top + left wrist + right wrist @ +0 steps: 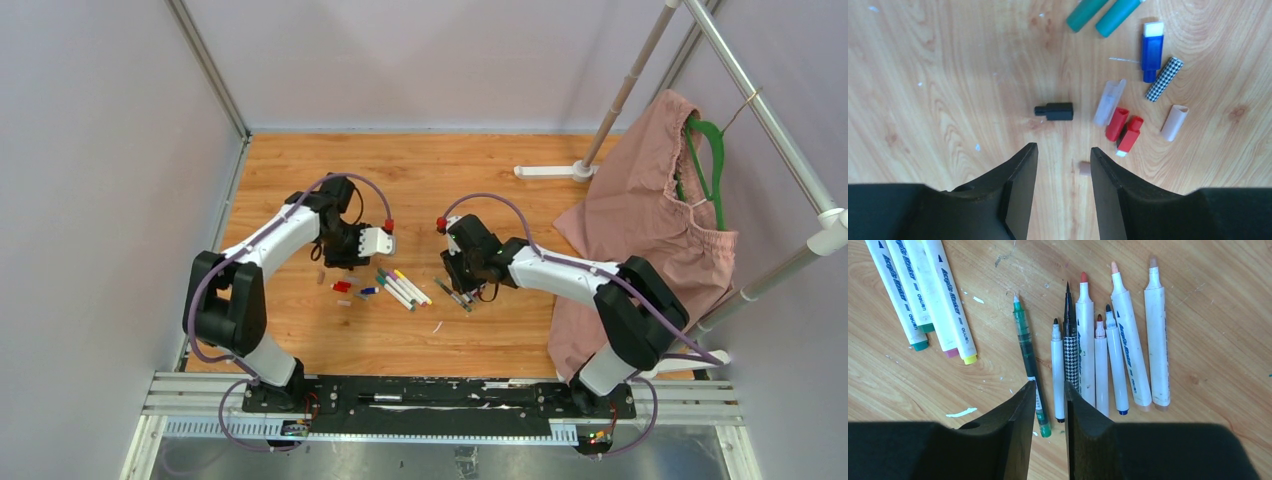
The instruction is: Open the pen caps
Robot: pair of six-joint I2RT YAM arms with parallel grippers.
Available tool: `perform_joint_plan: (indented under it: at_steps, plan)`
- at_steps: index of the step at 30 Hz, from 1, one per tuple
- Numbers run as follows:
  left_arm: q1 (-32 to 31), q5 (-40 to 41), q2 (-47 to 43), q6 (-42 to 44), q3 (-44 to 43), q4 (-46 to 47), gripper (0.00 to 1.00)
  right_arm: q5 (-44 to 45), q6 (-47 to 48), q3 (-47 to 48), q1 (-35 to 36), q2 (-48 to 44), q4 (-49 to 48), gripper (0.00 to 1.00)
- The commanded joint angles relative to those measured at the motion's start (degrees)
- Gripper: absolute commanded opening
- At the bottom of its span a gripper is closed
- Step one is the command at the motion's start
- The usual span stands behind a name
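Note:
Loose pen caps lie on the wood in the left wrist view: a black one, two red ones, a blue one, a houndstooth one, a clear one and a grey one. My left gripper is open and empty just short of them, with a small tan cap by its right finger. My right gripper is narrowly open and empty over a row of uncapped pens, above a green pen. The top view shows the left gripper and the right gripper.
Four white markers with green, pink and yellow ends lie left of the uncapped row; they show in the top view between the arms. A pink cloth on a green hanger and a rack foot stand at the right.

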State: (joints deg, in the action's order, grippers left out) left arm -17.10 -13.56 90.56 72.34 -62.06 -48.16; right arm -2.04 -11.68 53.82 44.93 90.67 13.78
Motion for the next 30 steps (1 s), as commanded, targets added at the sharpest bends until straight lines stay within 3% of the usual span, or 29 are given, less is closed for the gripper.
perform_joint_plan:
  at_steps: [1,10,17,22,30]
  plan:
    - [1.9,-1.2,-1.8,-3.1,-5.3,-5.0,0.49,1.3,1.7,1.8,0.7,-2.3,3.1,0.31]
    - [10.0,-6.0,-5.6,-9.8,-12.2,-6.8,0.58,1.2,0.1,7.1,8.0,1.0,2.4,0.41]
    - [10.7,-1.5,-10.2,-13.8,-10.7,-6.8,0.76,1.6,3.1,16.5,8.2,11.6,2.7,0.41]
    - [11.0,1.0,-13.2,-15.9,-10.6,-6.8,0.80,1.0,4.1,21.0,8.2,17.1,3.6,0.39]
    - [12.7,5.2,-14.2,-17.1,-12.7,-6.6,0.86,0.5,3.5,20.0,8.3,20.3,2.8,0.33]
